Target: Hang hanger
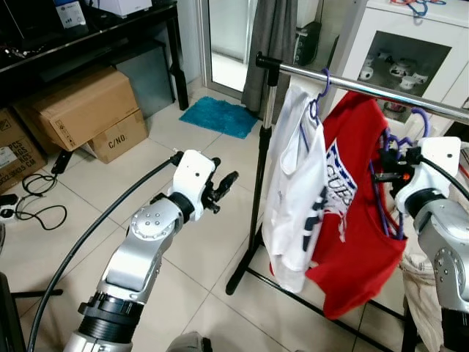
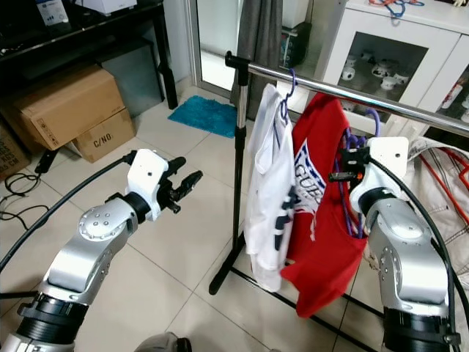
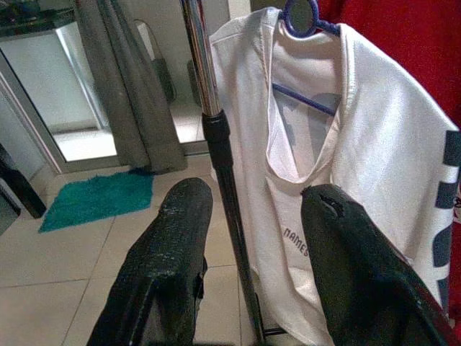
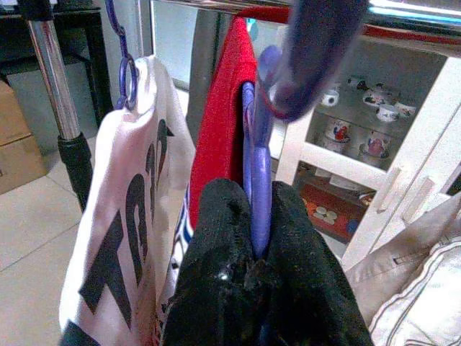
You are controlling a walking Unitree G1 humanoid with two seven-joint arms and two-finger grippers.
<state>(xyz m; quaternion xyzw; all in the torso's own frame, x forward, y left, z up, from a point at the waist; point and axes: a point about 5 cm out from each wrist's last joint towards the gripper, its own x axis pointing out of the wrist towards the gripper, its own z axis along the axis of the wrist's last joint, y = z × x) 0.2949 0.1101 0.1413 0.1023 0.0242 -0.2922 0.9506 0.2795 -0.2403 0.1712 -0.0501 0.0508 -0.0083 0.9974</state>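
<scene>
Where the chrome rail point(image 1: 381, 92) crosses the upper right of the head view, we count two garments: one white shirt point(image 1: 297, 187) on it and one red shirt point(image 1: 352, 220) off it, the white at 9 o'clock of the red and overlapping it. We count two purple hangers: one hanger hook point(image 1: 320, 92) over the rail above the white shirt, and one purple hanger point(image 4: 259, 180) at the red shirt's collar. Its visible neck runs upright, its long axis near vertical, hook end toward 12 o'clock by the rail. The right gripper point(image 4: 256, 252) pinches this neck between its pressed-together fingers point(image 4: 216, 238), at 3 o'clock of the red shirt. The left gripper point(image 3: 256, 216) floats at 9 o'clock of the rack's upright pole point(image 1: 262, 169), fingers spread, touching nothing. We count three cardboard boxes point(image 1: 84, 110) at 10 o'clock and one teal mat point(image 1: 220, 116) on the tiles.
</scene>
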